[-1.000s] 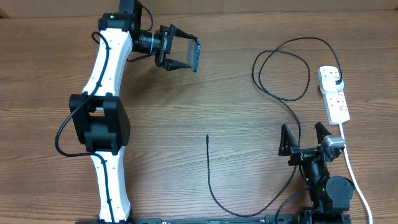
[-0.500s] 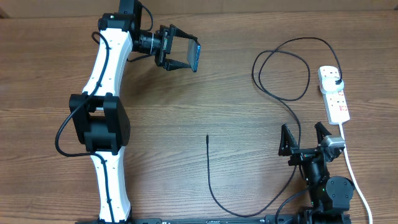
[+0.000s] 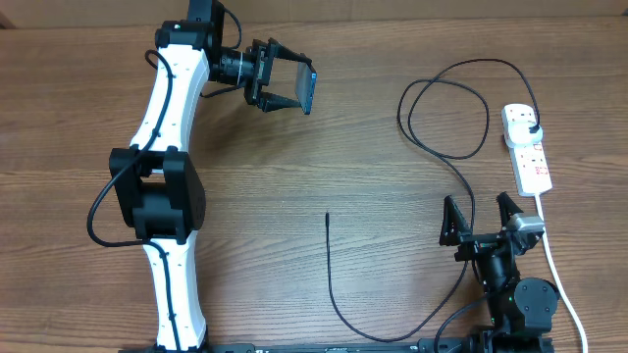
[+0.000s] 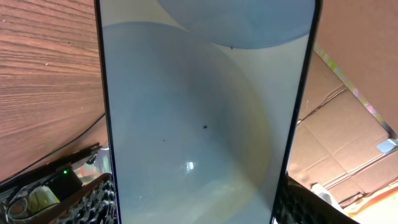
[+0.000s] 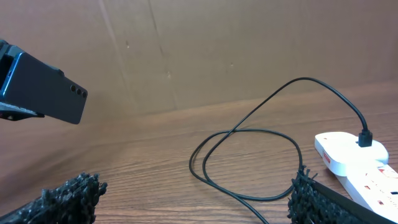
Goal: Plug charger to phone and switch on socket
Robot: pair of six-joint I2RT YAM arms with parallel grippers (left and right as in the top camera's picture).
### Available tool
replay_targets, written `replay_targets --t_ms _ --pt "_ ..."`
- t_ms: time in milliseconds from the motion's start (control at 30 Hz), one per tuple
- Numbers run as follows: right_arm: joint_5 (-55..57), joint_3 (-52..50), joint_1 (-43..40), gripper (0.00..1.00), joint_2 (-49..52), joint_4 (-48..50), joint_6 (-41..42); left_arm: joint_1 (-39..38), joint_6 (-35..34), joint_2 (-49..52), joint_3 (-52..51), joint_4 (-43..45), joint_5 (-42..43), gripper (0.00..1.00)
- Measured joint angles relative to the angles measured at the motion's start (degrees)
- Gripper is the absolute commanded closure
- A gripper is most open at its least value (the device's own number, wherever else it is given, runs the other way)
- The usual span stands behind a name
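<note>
My left gripper [image 3: 292,89] is shut on the phone [image 3: 308,90] and holds it on edge above the far middle of the table. In the left wrist view the phone's pale blue screen [image 4: 199,106] fills the frame between my fingers. The phone's dark back also shows in the right wrist view [image 5: 46,90]. The black charger cable [image 3: 446,152] loops from its plug head [image 3: 531,130], seated in the white socket strip [image 3: 527,149], down to its free connector tip [image 3: 327,216] mid-table. My right gripper [image 3: 483,221] is open and empty at the near right, the cable loop [image 5: 249,162] ahead of it.
The strip's white cord [image 3: 559,275] runs along the right edge toward the front, beside my right arm base. The charger cable curves along the table's near side [image 3: 373,333]. A cardboard wall [image 5: 217,50] stands behind the table.
</note>
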Motion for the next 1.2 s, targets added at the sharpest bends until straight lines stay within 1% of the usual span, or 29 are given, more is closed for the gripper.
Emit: replay_targets --t_ms 1200 --pt "0.0 0.0 0.0 0.00 0.0 0.0 0.0 0.0 0.2 0.0 0.0 -1.3 0.0 0.96"
